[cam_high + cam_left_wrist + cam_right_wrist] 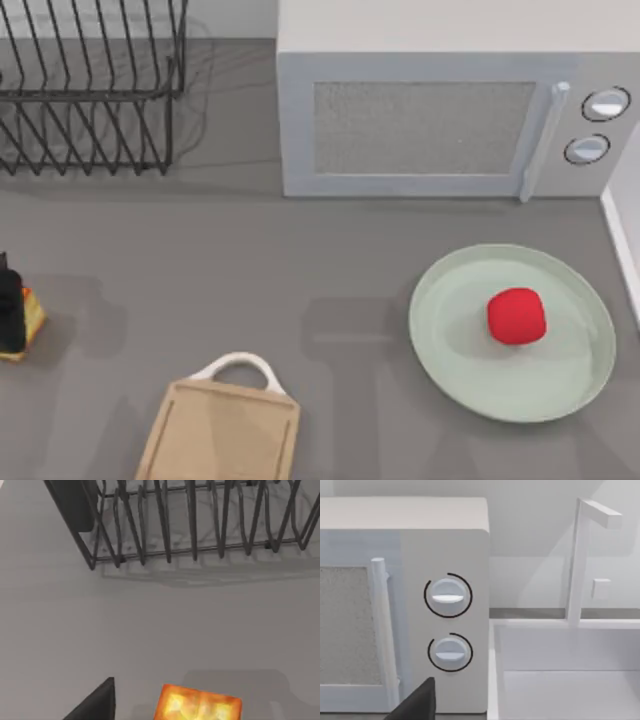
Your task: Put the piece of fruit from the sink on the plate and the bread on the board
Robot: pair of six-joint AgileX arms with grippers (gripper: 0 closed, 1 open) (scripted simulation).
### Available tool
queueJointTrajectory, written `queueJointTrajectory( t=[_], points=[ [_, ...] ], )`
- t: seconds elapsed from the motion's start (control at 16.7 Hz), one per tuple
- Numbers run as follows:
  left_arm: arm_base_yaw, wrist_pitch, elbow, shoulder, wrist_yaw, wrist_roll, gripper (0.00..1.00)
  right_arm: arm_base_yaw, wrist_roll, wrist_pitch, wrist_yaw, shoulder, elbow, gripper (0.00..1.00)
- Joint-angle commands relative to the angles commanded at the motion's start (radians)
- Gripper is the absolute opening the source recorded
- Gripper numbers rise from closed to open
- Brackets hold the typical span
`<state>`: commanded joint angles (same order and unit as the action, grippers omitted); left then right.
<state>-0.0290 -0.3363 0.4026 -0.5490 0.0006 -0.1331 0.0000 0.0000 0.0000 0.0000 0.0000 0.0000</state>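
My left gripper (10,310) is sitting at the left edge of the tabletop, about midway between its far and near edges, showing from above as a dark upright shape. One dark finger (95,702) of it is entering the left wrist view. One dark finger (417,702) of my right gripper is showing in the right wrist view.

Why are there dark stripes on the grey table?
Shadows: in the top view, soft arm-shaped bands fall across the grey table left of the pale green round plate; in the left wrist view, thin lines lie under the black wire dish rack.
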Motion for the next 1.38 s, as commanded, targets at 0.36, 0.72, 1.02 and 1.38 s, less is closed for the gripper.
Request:
queueJointTrajectory(
  t=[0.36, 0.72, 1.02, 1.38],
  points=[
    [-0.029, -0.324, 0.389, -0.591, 0.000, -0.128, 1.00, 0.000, 0.000, 0.000, 0.000, 0.000, 0.000, 1.00],
    [-0.052, -0.582, 0.697, -1.072, 0.000, -0.229, 1.00, 0.000, 0.000, 0.000, 0.000, 0.000, 0.000, 1.00],
    [-0.060, -0.665, 0.796, -1.218, 0.000, -0.262, 1.00, 0.000, 0.000, 0.000, 0.000, 0.000, 0.000, 1.00],
    [-0.056, -0.646, 0.782, -1.224, -0.001, -0.260, 1.00, 0.000, 0.000, 0.000, 0.000, 0.000, 0.000, 1.00]
  ],
)
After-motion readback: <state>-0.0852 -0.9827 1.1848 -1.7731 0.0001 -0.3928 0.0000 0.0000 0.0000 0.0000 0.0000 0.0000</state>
